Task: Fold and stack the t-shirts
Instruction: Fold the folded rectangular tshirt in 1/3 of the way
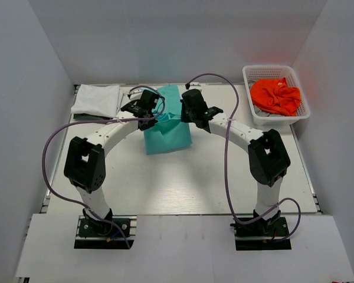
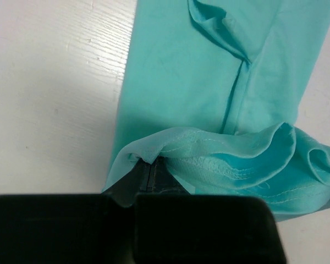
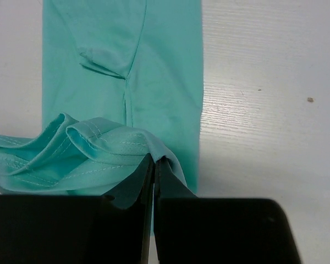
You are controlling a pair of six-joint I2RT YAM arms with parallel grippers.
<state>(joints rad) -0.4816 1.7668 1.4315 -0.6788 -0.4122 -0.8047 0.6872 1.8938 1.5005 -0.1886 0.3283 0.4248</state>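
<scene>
The teal t-shirt [image 1: 167, 131] lies as a narrow folded strip in the middle of the table, its near hem lifted. My left gripper [image 1: 151, 119] is shut on the hem's left corner [image 2: 133, 155]. My right gripper [image 1: 192, 118] is shut on the hem's right corner [image 3: 157, 155]. The hem sags in folds between them [image 2: 247, 162] [image 3: 71, 151]. A white t-shirt [image 1: 97, 99] lies folded at the back left. The orange t-shirt [image 1: 275, 95] is crumpled in the basket. The dark t-shirt is not clearly in view.
The white mesh basket [image 1: 252, 72] stands at the back right, with grey cloth [image 1: 265, 115] under the orange shirt. Purple cables loop from both arms over the table. White walls close in the sides and back.
</scene>
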